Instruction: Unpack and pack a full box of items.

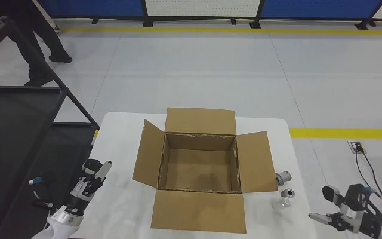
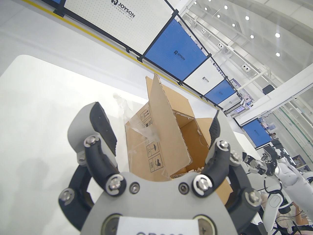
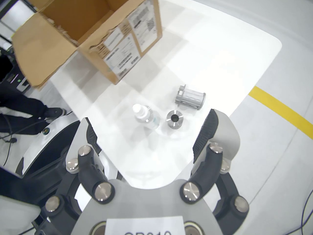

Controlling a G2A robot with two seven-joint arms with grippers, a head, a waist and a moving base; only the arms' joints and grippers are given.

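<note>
An open cardboard box (image 1: 200, 170) stands in the middle of the white table (image 1: 119, 143) with all its flaps spread; what I see of its inside is bare. To its right lie a grey ribbed cylinder (image 1: 282, 177), a small metal collet (image 1: 288, 193) and a clear bottle (image 1: 279, 203). My right gripper (image 1: 324, 205) hangs open just past the table's right front corner, a short way from those three. In the right wrist view the bottle (image 3: 146, 118), collet (image 3: 174, 119) and cylinder (image 3: 190, 97) lie beyond its fingers (image 3: 206, 128). My left gripper (image 1: 98, 169) is open at the table's left edge, facing the box (image 2: 171, 135).
A black metal frame (image 1: 36, 119) stands close to the table's left side. White table surface lies bare left of the box and behind it. Torn clear tape (image 2: 144, 130) hangs on the box's left wall.
</note>
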